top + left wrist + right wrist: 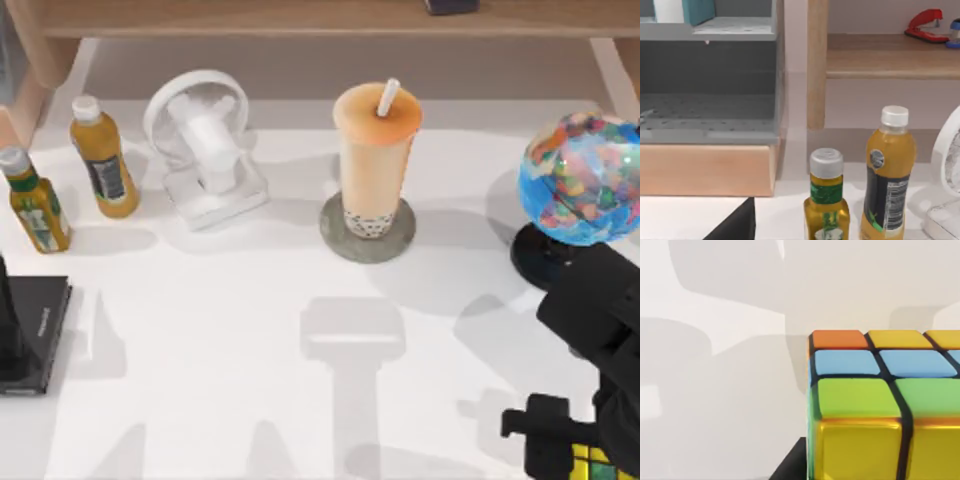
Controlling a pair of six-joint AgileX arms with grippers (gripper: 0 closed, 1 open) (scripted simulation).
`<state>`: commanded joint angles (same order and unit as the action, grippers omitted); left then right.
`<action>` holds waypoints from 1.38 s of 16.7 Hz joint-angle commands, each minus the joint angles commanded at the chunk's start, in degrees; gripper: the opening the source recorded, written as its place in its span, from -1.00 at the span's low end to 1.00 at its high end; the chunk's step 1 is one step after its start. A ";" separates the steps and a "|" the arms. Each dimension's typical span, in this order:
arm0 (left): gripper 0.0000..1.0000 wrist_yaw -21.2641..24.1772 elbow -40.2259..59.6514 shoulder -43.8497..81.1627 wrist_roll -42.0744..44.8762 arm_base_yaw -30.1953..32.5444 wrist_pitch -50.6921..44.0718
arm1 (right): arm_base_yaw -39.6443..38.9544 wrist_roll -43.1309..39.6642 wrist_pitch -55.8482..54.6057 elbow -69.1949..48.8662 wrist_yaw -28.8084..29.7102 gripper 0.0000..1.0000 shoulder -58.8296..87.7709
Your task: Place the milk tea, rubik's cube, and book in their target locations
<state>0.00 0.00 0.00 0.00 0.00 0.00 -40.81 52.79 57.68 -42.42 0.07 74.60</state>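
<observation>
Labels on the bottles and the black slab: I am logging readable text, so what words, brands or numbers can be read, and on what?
Nothing can be read.
Taller bottle: dark label with fine white print and a round emblem, too small to read.
Shorter bottle: green and white label, blurred.
Black slab: small white lettering, too small to read.

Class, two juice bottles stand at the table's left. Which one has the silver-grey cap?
The shorter bottle nearest the left edge, with a green neck band. The taller bottle beside it has a white cap and a dark label.
</observation>
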 joint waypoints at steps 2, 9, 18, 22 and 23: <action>1.00 0.00 0.00 0.00 0.00 0.00 0.00 | -0.04 0.10 -0.17 0.19 -0.03 -1.00 0.26; 1.00 0.00 0.00 0.00 0.00 0.00 0.00 | 4.42 -9.79 -13.13 -11.39 0.24 -1.00 3.63; 1.00 0.00 0.00 0.00 0.00 0.00 0.00 | 18.10 -38.65 -52.63 -35.99 9.25 -1.00 12.07; 1.00 0.00 0.00 0.00 0.00 0.00 0.00 | 23.07 -48.57 -62.24 -40.17 15.00 -1.00 14.21; 1.00 0.00 0.00 0.00 0.00 0.00 0.00 | 23.84 -50.12 -63.17 -40.58 16.05 -1.00 14.58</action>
<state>0.00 0.00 0.00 0.00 0.00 0.00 -16.96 2.67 -5.50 -83.00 16.12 89.18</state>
